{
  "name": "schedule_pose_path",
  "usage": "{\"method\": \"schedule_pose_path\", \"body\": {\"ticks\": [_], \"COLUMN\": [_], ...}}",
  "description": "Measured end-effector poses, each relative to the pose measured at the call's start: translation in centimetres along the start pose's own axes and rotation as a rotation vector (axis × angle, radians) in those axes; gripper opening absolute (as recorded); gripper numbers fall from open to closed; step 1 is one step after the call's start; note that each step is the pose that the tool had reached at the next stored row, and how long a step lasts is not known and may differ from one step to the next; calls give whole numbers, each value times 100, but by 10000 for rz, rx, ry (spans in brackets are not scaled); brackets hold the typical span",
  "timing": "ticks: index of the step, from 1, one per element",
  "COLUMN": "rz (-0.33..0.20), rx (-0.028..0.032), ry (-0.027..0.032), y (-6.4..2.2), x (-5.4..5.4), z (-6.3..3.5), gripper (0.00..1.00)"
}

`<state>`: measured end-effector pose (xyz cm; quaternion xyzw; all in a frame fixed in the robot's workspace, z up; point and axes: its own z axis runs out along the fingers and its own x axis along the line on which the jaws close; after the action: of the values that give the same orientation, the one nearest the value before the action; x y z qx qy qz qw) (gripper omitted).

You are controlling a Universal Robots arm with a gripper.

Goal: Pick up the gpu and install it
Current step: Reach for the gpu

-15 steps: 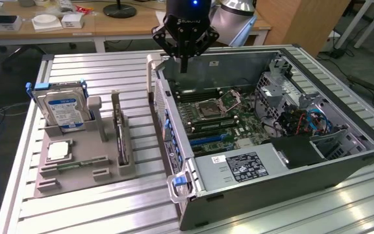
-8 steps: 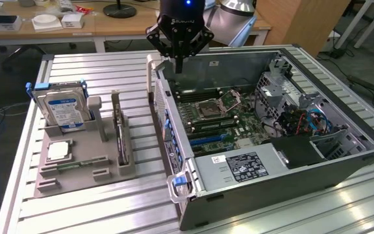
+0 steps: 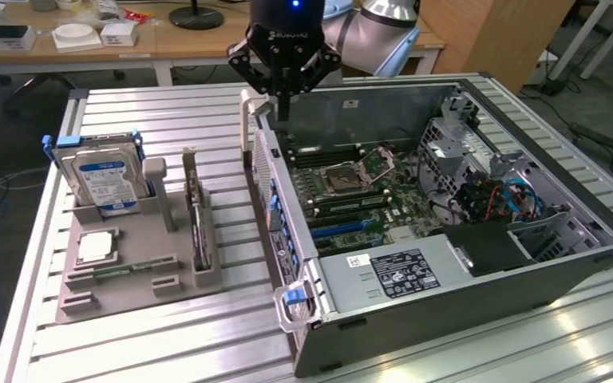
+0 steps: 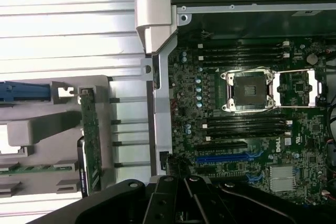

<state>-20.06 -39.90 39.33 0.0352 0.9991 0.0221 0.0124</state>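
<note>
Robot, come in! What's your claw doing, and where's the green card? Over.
Gripper shut, nothing seen in it, above the computer case edge. Gpu standing on edge in the gray holder, untouched. Nothing seen blocking it. Over.

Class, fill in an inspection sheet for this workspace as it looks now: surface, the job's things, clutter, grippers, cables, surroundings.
Surface: slatted metal table, carrying a grey holder and an open computer case.
Job's things: gpu upright on edge in the holder; motherboard exposed in the case.
Clutter: hard drive, memory stick and processor chip in the holder.
Grippers: the gripper is shut, empty, above the case wall on the holder's side.
Cables: blue and red cables inside the case.
Surroundings: wooden desk with white boxes behind.
</note>
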Motion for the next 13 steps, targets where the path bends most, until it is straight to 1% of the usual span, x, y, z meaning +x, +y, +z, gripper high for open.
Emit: {"method": "schedule_pose_path", "body": {"ticks": [13], "rz": [-1], "rx": [0], "ry": [0], "y": [-17], "x": [208], "z": [-6], "gripper": [10]}}
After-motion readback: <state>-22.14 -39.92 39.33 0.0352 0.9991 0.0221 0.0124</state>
